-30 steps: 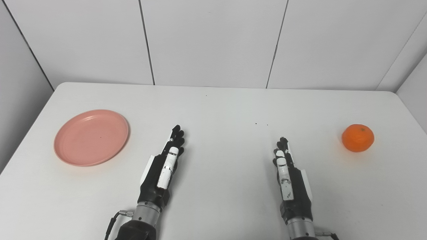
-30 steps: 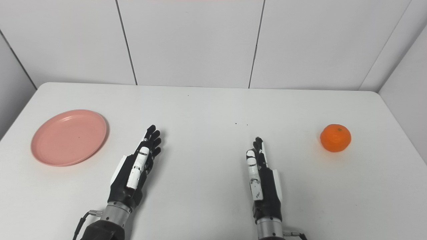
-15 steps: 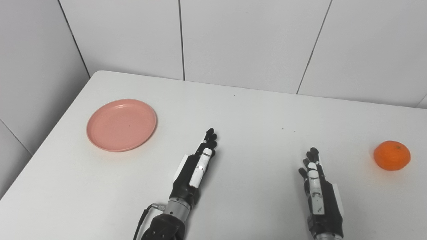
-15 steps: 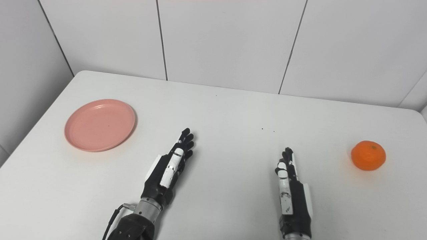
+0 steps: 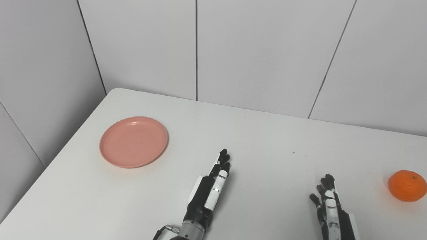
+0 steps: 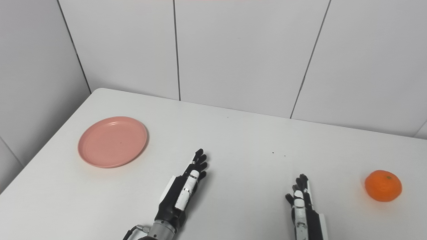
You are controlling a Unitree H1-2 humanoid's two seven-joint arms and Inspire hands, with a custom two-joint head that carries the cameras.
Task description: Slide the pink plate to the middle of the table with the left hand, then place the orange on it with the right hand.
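Observation:
A round pink plate [image 5: 134,142] lies flat on the left part of the white table [image 5: 267,140], with nothing on it. The orange [image 5: 407,185] sits alone near the right edge of the picture. My left hand [image 5: 210,194] rests low over the table, well to the right of the plate and nearer to me, fingers stretched out and holding nothing. My right hand [image 5: 330,211] is at the bottom right, partly cut off by the picture's lower edge, fingers extended and empty, left of the orange.
Grey panelled walls [image 5: 253,50] stand close behind the table and along its left side. The table's rounded far left corner [image 5: 115,90] lies just beyond the plate. A few tiny dark specks [image 5: 299,154] mark the tabletop.
The whole picture has shifted right and down, so the camera has turned left and upward. Plate and orange have not moved on the table. Both hands stay open and roughly in place.

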